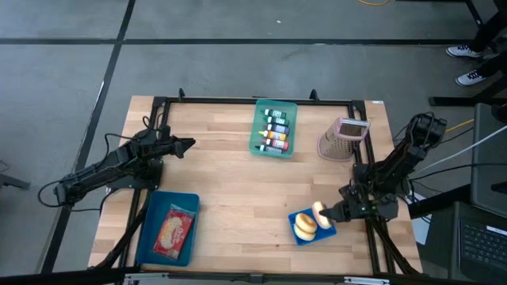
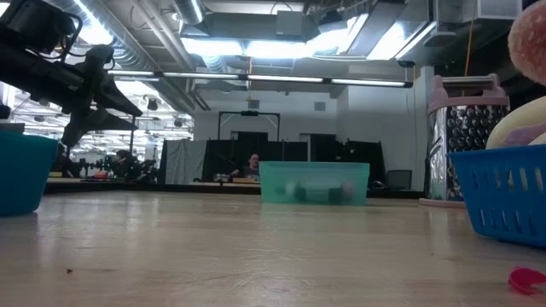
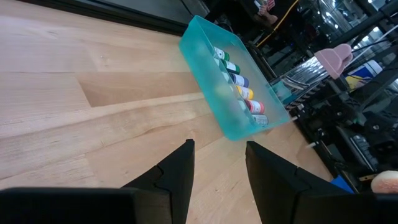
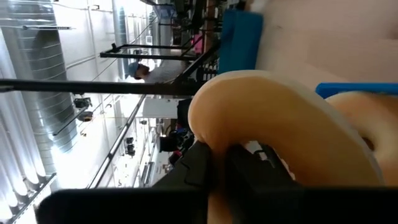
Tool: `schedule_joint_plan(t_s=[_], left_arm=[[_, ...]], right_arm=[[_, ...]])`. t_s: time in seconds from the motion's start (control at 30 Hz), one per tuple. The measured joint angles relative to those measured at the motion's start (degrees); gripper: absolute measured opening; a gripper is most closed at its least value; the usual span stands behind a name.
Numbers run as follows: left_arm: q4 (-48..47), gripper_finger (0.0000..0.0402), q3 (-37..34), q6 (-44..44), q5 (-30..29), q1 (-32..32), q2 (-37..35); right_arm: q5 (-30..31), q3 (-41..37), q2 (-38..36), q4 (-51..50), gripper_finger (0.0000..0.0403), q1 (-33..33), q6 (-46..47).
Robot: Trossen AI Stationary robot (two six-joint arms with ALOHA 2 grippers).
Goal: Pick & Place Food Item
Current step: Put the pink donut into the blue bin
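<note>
While pinched in the right gripper at the desk's near right corner: a pale ring-shaped donut, touching or just over the small blue basket that already holds two other donuts. Seen close from the right wrist, fingers clamped on the ring's edge. Best handled, by judgement, with the donut kept over the basket's middle, lowered until it rests, then freed without dragging the light basket. Farther off: a blue tray with a packaged item, a teal bin of small bottles, a pink-topped grater. Parked at the far left, the left gripper, spread and empty. No label legible.
</note>
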Motion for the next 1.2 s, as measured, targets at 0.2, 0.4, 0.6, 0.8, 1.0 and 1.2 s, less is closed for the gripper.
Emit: schedule_joint_plan(t_s=[0.2,0.4,0.6,0.8,1.0,1.2], left_arm=[[0.0,0.0139,0.0,-0.4,0.1,0.0,0.0],[0.0,0.0139,0.0,-0.5,0.1,0.0,0.0],[0.0,0.0139,0.0,-1.1,1.1,0.0,0.0],[0.0,0.0139,0.0,-1.5,1.9,0.0,0.0],[0.0,0.0139,0.0,-2.0,1.9,0.0,0.0],[0.0,0.0139,0.0,-2.2,2.0,0.0,0.0]], right_arm=[[0.1,2.7,1.2,-2.4,0.0103,0.0,-0.3],[0.0,4.4,3.3,-3.0,0.0168,0.0,0.5],[0.3,4.7,4.4,-3.2,0.0190,0.0,1.3],[0.3,4.7,4.4,-4.4,0.0191,0.0,2.0],[-1.3,4.7,4.4,-10.1,0.0192,0.0,8.7],[-4.4,4.7,4.4,-14.7,0.0192,0.0,14.6]])
